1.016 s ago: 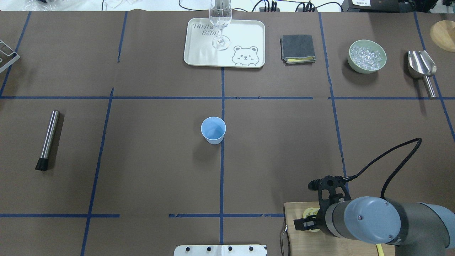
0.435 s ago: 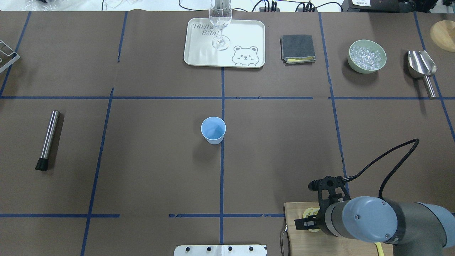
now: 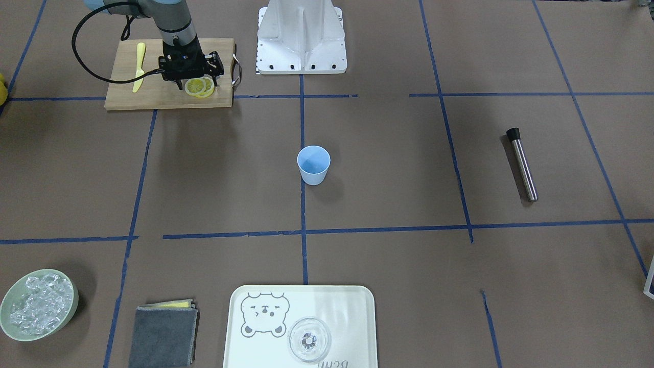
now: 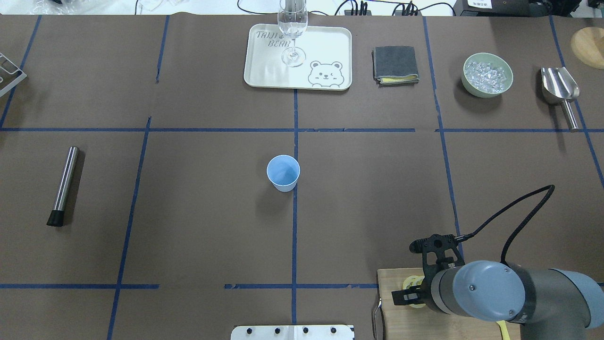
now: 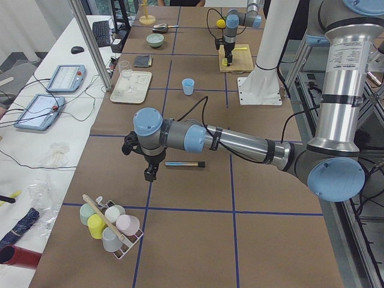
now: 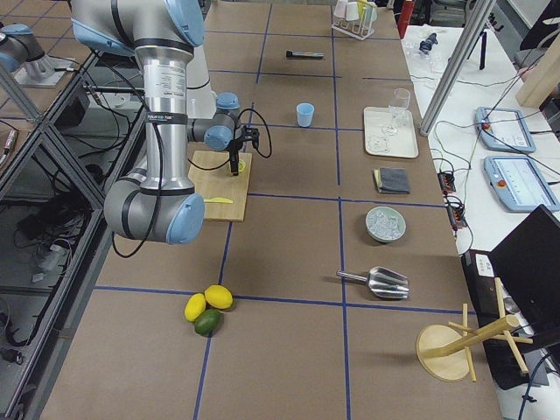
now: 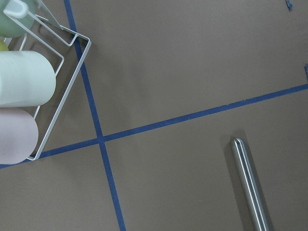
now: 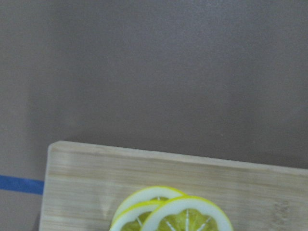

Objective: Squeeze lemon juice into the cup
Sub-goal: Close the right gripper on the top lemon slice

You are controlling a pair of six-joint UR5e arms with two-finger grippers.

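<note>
Wood board (image 3: pixel 153 97) in front view, carrying lemon slices (image 3: pixel 196 88), right hand (image 3: pixel 198 83) splayed open around them. Overhead: puts light-blue cup (image 4: pixel 283 173) mid-tabletop (image 4: pixel 188 212), well apart. Left side view: shows left hand (image 5: pixel 149 175) hovering beside steel rod (image 5: pixel 185 163); it's open and empty.

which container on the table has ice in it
The pale green bowl, heaped with clear ice cubes; the light-blue cup and the clear glass hold none.
</note>
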